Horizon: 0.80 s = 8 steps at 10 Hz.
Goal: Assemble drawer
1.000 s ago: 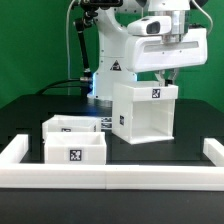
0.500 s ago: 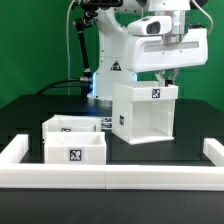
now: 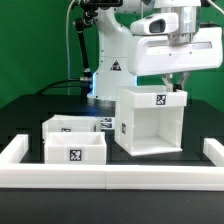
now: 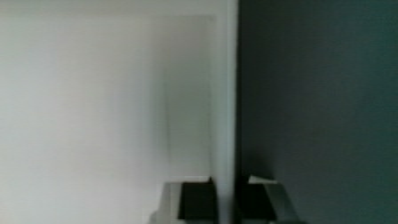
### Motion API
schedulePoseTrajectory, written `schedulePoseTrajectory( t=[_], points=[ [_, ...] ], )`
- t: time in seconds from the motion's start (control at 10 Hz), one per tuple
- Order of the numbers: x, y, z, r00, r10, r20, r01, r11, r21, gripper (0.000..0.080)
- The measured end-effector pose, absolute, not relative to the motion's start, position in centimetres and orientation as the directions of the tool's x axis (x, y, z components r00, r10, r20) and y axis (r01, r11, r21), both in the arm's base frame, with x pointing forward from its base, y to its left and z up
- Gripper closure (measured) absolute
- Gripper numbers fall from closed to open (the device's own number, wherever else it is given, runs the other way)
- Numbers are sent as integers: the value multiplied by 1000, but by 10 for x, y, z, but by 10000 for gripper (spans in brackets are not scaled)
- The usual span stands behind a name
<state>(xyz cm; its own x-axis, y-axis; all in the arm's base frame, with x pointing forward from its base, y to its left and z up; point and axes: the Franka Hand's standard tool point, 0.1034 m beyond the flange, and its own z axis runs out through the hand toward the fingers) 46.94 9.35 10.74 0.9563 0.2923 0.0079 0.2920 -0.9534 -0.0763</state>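
Observation:
The drawer (image 3: pixel 75 150) is a low white open-topped box with a tag on its front, at the exterior view's left; a second similar low box (image 3: pixel 68 124) stands just behind it. The taller white hollow housing (image 3: pixel 150 122) with a tag near its top stands at the middle right, its open side facing the camera. My gripper (image 3: pixel 177 82) comes down onto the housing's top right edge. In the wrist view my gripper (image 4: pixel 233 200) is shut on the housing's thin white wall (image 4: pixel 107 100), one dark finger (image 4: pixel 192 200) on each side.
A long white border rail (image 3: pixel 110 178) runs along the front, with side rails running back at the left (image 3: pixel 14 150) and right (image 3: pixel 212 152). The arm's white base (image 3: pixel 112 55) and cables stand behind the housing.
The housing and my gripper on it have shifted toward the exterior view's right and nearer the camera. The two low boxes have not moved.

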Motion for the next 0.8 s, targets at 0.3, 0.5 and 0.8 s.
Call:
schedulePoseTrajectory(
  t=[0.3,0.5,0.8],
  points=[
    [501,91,108,961,273,43,276,-958,-76,764],
    [517,88,108,965,252,70,257,-964,-73,764],
    [544,92,108,991,95,91,103,-991,-89,764]
  ],
)
